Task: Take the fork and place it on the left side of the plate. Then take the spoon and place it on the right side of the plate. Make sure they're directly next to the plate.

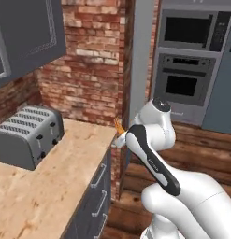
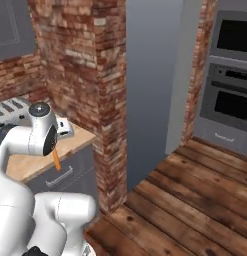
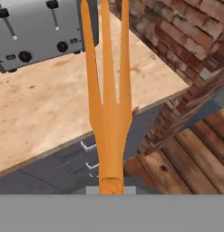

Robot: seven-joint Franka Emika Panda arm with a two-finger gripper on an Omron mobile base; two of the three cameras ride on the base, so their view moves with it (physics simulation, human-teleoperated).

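Orange-gold fork [image 3: 109, 113] looms above counter [image 3: 45, 108]; toaster [image 3: 36, 31] bears no legible writing.

you see the fork [image 3: 109, 108] in plain orange-gold, tines and handle alike. the toaster [image 1: 29, 134] is brushed grey with dark slots and black knobs. the counter [image 1: 46, 196] is pale speckled wood over dark grey drawers [image 1: 96, 196]. the wall [image 1: 91, 60] is mottled red brick, the floor [image 2: 195, 200] brown planks, the ovens [image 1: 187, 60] grey with black glass.
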